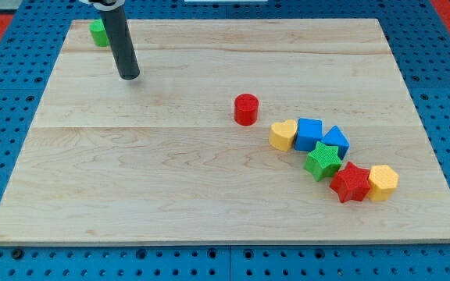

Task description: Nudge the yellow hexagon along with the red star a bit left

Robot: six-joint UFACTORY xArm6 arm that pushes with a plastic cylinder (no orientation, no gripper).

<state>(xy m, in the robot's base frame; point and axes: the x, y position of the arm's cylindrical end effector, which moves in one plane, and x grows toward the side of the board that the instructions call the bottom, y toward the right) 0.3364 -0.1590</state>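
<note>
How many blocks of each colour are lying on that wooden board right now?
Red: 2, the red cylinder and the red star
Yellow: 2, the yellow heart and the yellow hexagon
Blue: 2, the blue cube and a second blue block
Green: 2, the green star and a green block at the view's top left
Total: 8

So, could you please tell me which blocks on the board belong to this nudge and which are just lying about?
Part of the job:
yellow hexagon
red star, touching it
my tip, far off toward the view's top left

Lying about:
green star
two blue blocks
yellow heart
red cylinder
green block
</note>
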